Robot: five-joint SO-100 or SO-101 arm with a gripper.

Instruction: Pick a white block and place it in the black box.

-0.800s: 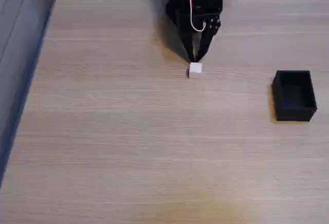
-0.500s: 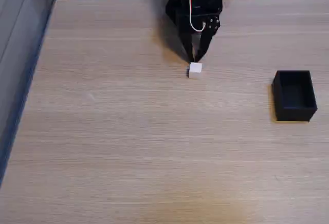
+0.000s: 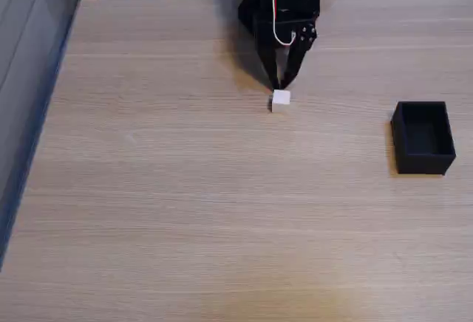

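Your black two-finger gripper (image 3: pixel 279 86) sits nearly closed, empty, just behind the tiny white cube (image 3: pixel 281 100) near the tabletop's (image 3: pixel 185 211) far edge; matte black open-topped box (image 3: pixel 423 136) by the right edge.

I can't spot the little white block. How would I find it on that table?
Start at the wooden table and find the black robot arm at its far edge. Just below the gripper sits the white block, a tiny pale cube, unlike the bigger black box far to its right.

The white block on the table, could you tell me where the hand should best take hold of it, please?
Grip the white block across two opposite side faces, coming from above. It sits flat and alone on the table, its sides free. The hand is just behind it.
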